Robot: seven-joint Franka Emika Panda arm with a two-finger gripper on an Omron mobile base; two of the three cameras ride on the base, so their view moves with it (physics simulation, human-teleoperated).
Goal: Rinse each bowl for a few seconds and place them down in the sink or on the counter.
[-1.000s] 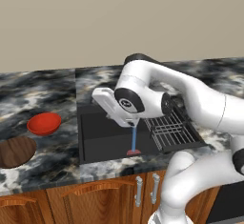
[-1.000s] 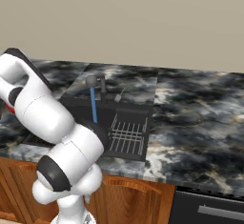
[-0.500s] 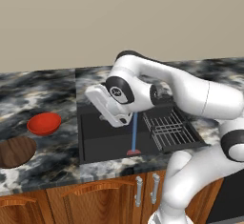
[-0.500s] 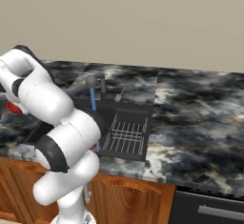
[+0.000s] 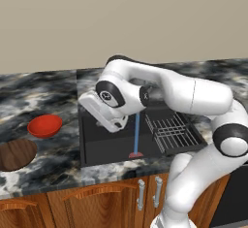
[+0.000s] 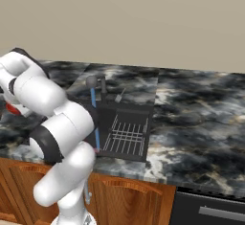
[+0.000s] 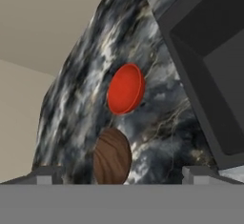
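Note:
On the counter left of the sink sit both bowls: the glossy red bowl and, nearer the front edge, the brown wood-grain bowl. My gripper hangs over the sink's left edge, turned toward them, a short way right of the red bowl and touching neither. In the hand view the red bowl lies ahead and the brown bowl sits low between the wide-apart fingertips; the gripper is open and holds nothing. A sliver of the red bowl shows behind the arm.
A blue stream of water falls from the faucet into the sink. The wire rack fills the basin's right side. Brown cabinets run below the counter, which stretches on to the right.
The arm has swung left, carrying the hand from over the sink's middle to its left edge, nearer the bowls. The jaws stayed open. The bowls have not moved.

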